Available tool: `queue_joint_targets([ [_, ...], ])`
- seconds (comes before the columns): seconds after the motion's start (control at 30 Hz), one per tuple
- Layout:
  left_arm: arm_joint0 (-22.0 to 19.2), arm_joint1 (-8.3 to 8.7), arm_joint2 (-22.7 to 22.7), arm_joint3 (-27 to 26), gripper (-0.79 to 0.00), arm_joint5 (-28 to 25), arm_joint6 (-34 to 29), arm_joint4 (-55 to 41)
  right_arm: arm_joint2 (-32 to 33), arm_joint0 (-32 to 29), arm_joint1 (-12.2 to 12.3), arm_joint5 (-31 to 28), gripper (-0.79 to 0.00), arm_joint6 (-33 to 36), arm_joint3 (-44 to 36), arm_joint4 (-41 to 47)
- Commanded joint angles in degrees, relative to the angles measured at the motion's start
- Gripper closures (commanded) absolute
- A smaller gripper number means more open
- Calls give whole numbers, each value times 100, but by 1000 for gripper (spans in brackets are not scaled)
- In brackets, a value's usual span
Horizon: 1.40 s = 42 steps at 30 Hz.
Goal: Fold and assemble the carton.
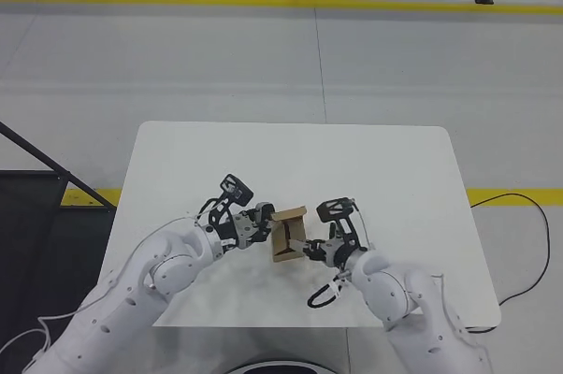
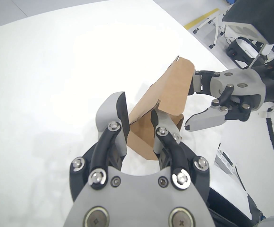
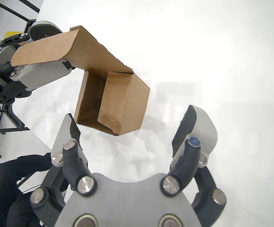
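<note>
A small brown carton (image 1: 289, 234) is held above the white table (image 1: 375, 159), half folded, its open end facing the right wrist camera. One long flap (image 3: 44, 50) sticks out to the side. My left gripper (image 2: 140, 116) is partly open around that side of the carton (image 2: 172, 90), cardboard between its fingers. In the top view it (image 1: 263, 227) sits just left of the carton. My right gripper (image 3: 130, 126) is open at the carton's (image 3: 125, 100) near edge, one finger on each side. From the left wrist view, its (image 2: 190, 103) upper finger is clear of the carton.
The table's near edge lies close behind both arms. A black cable loop (image 1: 321, 292) hangs by the right arm. A dark frame (image 1: 20, 140) stands off the table's left side. The far half of the table is bare.
</note>
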Motion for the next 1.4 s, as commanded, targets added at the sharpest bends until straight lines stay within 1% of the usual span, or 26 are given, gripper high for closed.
queue_joint_targets([
  [0.0,25,-12,2,-23,-268,34,13,55,-87,42,-9,22,-785,51,13,-88],
  [0.23,118,-51,-31,-117,-246,157,3,140,-316,257,-63,533,-785,284,179,-465],
  [0.3,154,-59,-46,-155,-240,186,14,194,-333,305,-82,666,-785,318,224,-443],
  [0.4,215,-68,-69,-207,-243,206,37,301,-323,352,-102,787,-785,350,287,-378],
  [0.5,292,-73,-84,-284,-265,268,86,547,-292,369,-114,830,-785,353,327,-290],
  [0.73,502,-98,-59,-485,-403,500,189,1109,-170,353,-134,942,-785,304,367,-56],
  [0.77,526,-100,-67,-508,-453,494,197,1136,-153,351,-135,955,-785,306,373,-34],
  [0.8,549,-102,-82,-528,-480,487,206,1155,-141,352,-136,958,-785,316,378,-20],
  [1.03,706,-105,-239,-598,-529,401,255,1240,-102,366,-142,969,-785,380,422,28],
  [1.07,737,-104,-280,-596,-548,379,274,1202,-97,363,-143,975,-785,376,420,34],
  [1.1,773,-101,-334,-593,-566,323,300,1107,-96,360,-144,971,-785,378,417,31],
  [1.17,841,-81,-477,-575,-659,70,278,891,-90,359,-144,974,-785,399,417,15],
  [1.2,876,-66,-563,-567,-730,-62,253,799,-83,358,-144,975,-785,403,416,16],
  [1.23,921,-53,-638,-573,-773,-272,217,595,-75,355,-144,976,-785,401,416,19],
  [1.3,1001,-21,-886,-510,-785,-688,227,36,-62,352,-144,964,-785,401,417,29],
  [1.37,1064,5,-1159,-398,-785,-838,251,-434,-50,347,-145,956,-785,396,418,41],
])
